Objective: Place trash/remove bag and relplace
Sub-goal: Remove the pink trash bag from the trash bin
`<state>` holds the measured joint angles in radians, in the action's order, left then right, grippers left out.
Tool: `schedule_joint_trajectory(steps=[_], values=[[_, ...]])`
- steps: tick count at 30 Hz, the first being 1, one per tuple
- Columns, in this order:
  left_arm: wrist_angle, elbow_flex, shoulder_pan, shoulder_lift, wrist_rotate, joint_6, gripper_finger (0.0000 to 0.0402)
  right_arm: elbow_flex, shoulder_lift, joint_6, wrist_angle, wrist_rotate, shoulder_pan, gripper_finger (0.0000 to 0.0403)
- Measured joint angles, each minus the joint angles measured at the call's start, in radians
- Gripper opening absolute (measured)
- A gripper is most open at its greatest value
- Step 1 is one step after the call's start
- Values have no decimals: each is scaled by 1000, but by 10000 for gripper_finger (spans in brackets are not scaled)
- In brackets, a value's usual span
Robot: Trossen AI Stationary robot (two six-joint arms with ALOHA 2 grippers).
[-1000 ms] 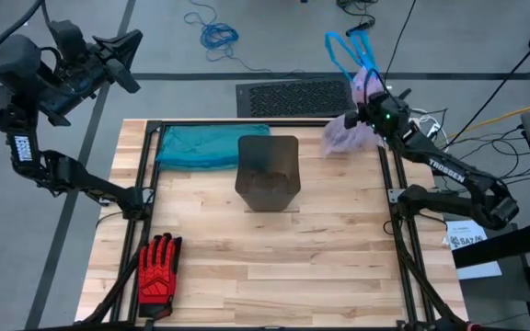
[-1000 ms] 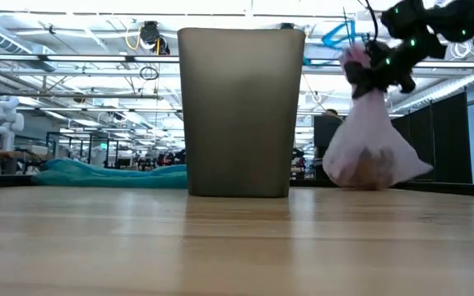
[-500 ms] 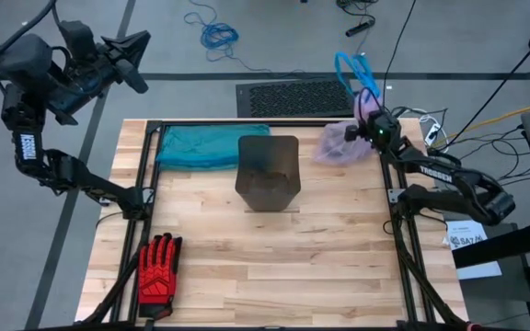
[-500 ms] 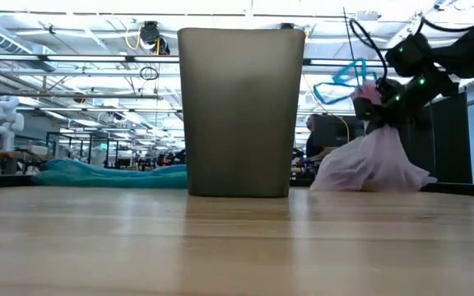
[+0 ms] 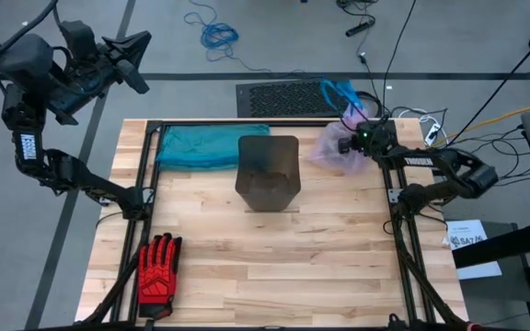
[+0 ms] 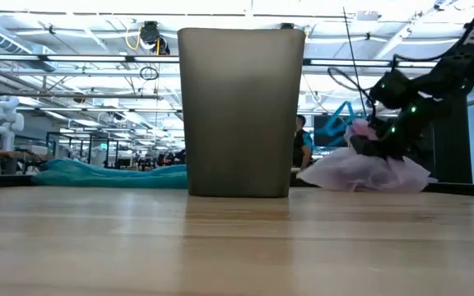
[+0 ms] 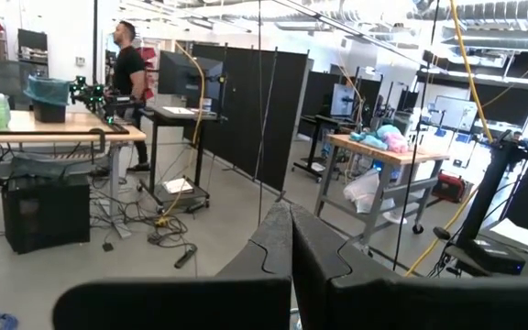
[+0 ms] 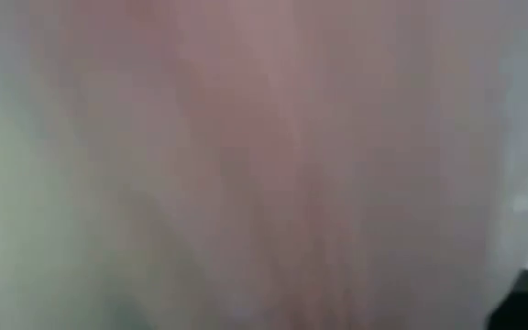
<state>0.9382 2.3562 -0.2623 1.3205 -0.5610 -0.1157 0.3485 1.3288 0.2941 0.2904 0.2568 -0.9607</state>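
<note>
The pale pink bag [image 5: 329, 147] lies slumped on the table's far right corner, beside the dark grey bin [image 5: 268, 172]. Blue drawstring loops [image 5: 341, 92] trail from its top past the far edge. My right gripper [image 5: 350, 143] is shut on it, low over the corner. In the low view the bag [image 6: 360, 171] spreads flat under the gripper [image 6: 367, 141]. Pink plastic [image 8: 246, 165] fills the right wrist view. The trash does not show. My left gripper [image 5: 138, 66] is shut and raised beyond the table's far left corner. My right gripper holds the bag by its gathered top [image 6: 357, 131], coming from the table's right side and slanting down. The fingers themselves are hidden by the plastic and the gripper's body. The bag's body rests slack on the table, spread out below the hold.
A teal-blue bag [image 5: 212, 145] lies along the far edge, left of the bin. A red-and-black glove [image 5: 157, 269] lies at the near left. A black mat [image 5: 293, 97] and cables lie on the floor beyond the far edge. Bare wood stretches in front of the bin.
My right gripper has gone down toward the table's far right corner and tipped further downward, still shut on the bag. The bag, which hung upright with its bottom near the table, has sunk and spread out flat on the wood.
</note>
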Motion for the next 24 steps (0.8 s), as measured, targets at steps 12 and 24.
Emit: schedule_joint_trajectory(steps=[12,24], values=[[67,0,0,0,0,7,0,0,19,86,-13,-161,0,11],[156,0,0,4,36,69,0,145,-223,88,-279,-210,1,176]])
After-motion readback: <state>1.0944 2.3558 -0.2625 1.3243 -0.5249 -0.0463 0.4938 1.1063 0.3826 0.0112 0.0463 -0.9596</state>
